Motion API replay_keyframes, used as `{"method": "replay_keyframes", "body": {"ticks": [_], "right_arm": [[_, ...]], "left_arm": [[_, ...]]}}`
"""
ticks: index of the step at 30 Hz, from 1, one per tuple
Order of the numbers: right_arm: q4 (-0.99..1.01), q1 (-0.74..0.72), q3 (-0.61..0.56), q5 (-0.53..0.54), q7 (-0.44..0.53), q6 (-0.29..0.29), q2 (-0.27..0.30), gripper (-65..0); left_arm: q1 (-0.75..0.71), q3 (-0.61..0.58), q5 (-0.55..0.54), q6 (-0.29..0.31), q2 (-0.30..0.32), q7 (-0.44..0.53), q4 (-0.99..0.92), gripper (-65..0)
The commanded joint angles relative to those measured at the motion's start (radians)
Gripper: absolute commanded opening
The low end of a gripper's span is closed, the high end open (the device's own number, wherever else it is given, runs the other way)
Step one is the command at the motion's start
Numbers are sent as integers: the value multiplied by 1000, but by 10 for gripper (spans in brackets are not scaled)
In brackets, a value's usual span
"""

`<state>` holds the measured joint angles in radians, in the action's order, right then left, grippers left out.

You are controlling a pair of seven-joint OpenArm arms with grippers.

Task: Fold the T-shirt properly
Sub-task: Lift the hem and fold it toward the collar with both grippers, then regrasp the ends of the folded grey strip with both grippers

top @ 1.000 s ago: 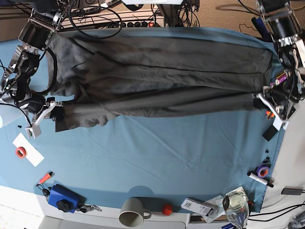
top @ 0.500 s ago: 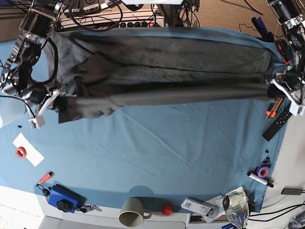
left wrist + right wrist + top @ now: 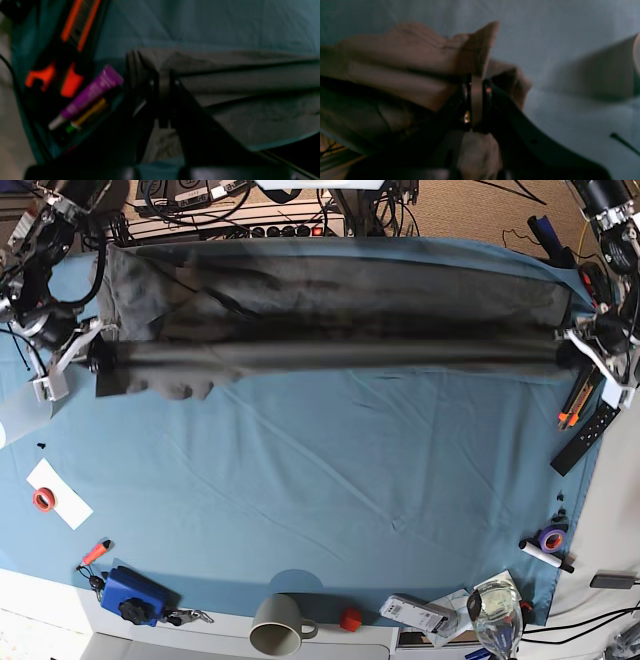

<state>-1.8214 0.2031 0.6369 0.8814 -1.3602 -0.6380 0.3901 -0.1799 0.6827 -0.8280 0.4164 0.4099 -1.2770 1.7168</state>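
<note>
Near edge of the surface (image 3: pixel 300 510), in the base view, has loose things only: a mug (image 3: pixel 278 624), a red cap (image 3: pixel 350 618), a blue box (image 3: pixel 130 594), a glass (image 3: pixel 497 616), and a roll of tape (image 3: pixel 552 538) w/ a marker (image 3: pixel 545 555) at one side. The middle is bare teal cloth, nothing on it. At the far side lies the T-shirt (image 3: pixel 330 310), stretched long across almost the whole width, w/ its near edge lifted and rolled into a tight dark band between the two arms. The right claw (image 3: pixel 476 86) is pressed together and pinches a bunch of the fabric at one end; the left claw (image 3: pixel 163 81) is pressed together also and pinches the folded edge at the other end, just beside a purple tube (image 3: pixel 91 92) and an orange-black tool (image 3: pixel 67 47) that lie at the surface border. The wrist views are blurred, so how many layers each claw holds I cannot tell. My judgement: the shirt is light, soft and limp, it will sag and slip if tension drops, so best to hold it at the hem/shoulder corners, through all layers, approx. symmetric, and keep it taut btw. the arms while laying the fold over.
</note>
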Motion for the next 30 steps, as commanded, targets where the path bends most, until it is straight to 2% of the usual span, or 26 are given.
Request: {"method": "replay_keyframes", "body": {"ticks": [1, 17, 25, 30], "right_arm": [[-19, 3, 11, 2, 12, -2, 23, -650], [-19, 162, 13, -1, -2, -1, 23, -650], [-19, 175, 13, -8, -2, -1, 22, -650], [-19, 198, 13, -10, 3, -1, 0, -650]], "left_arm": [[2, 8, -5, 0, 22, 11, 16, -650], [-40, 8, -13, 0, 22, 5, 47, -650], [-92, 8, -13, 0, 19, 5, 47, -650], [-92, 8, -12, 0, 19, 13, 47, -650]]}}
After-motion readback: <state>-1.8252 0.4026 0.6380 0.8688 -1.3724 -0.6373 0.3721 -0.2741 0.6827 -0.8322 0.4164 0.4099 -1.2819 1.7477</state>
